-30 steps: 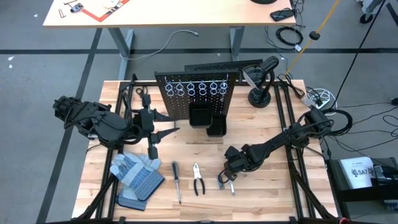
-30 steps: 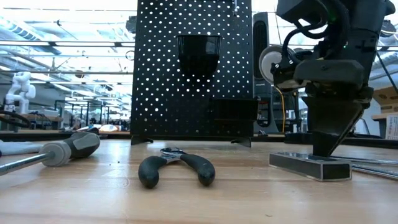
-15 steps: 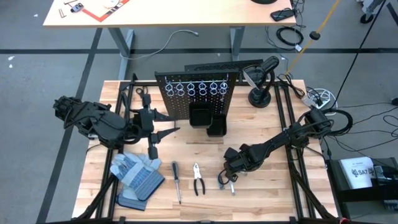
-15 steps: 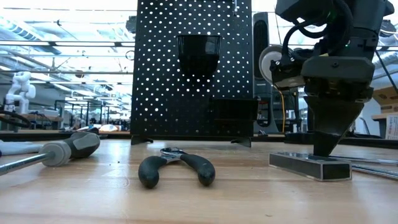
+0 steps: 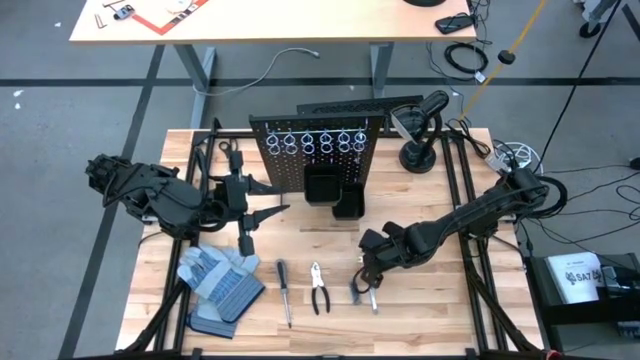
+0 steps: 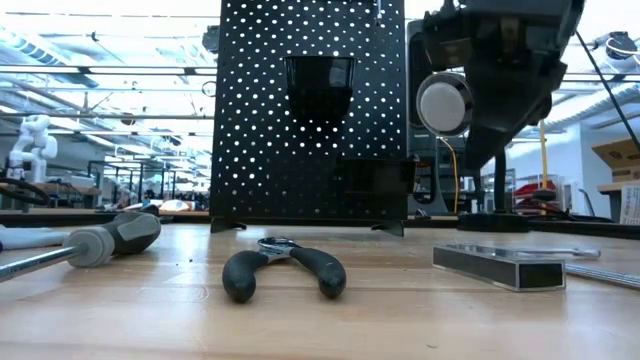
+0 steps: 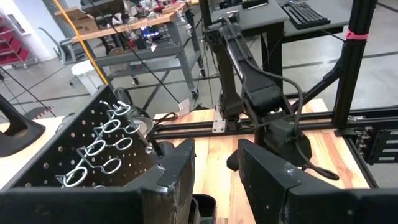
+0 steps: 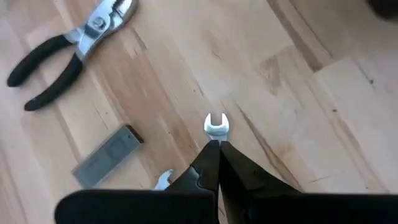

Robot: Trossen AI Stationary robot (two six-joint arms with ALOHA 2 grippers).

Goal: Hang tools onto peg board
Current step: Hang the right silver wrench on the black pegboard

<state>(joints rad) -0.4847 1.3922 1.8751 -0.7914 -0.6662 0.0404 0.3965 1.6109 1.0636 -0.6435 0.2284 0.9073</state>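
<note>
The right gripper (image 8: 216,155) is empty above a small silver wrench (image 8: 215,127), fingers nearly together, and the wrench is lying on the worktop near the front edge, right of the pliers (image 5: 319,288). The wrench is looking light, stiff and slick, so a grip near mid-shank would steady it. The left gripper (image 7: 214,168) is waiting, parted, beside the peg board (image 5: 320,150) at the back edge. The wooden worktop (image 5: 440,310) is looking smooth and level; a workshop is lying beyond.
</note>
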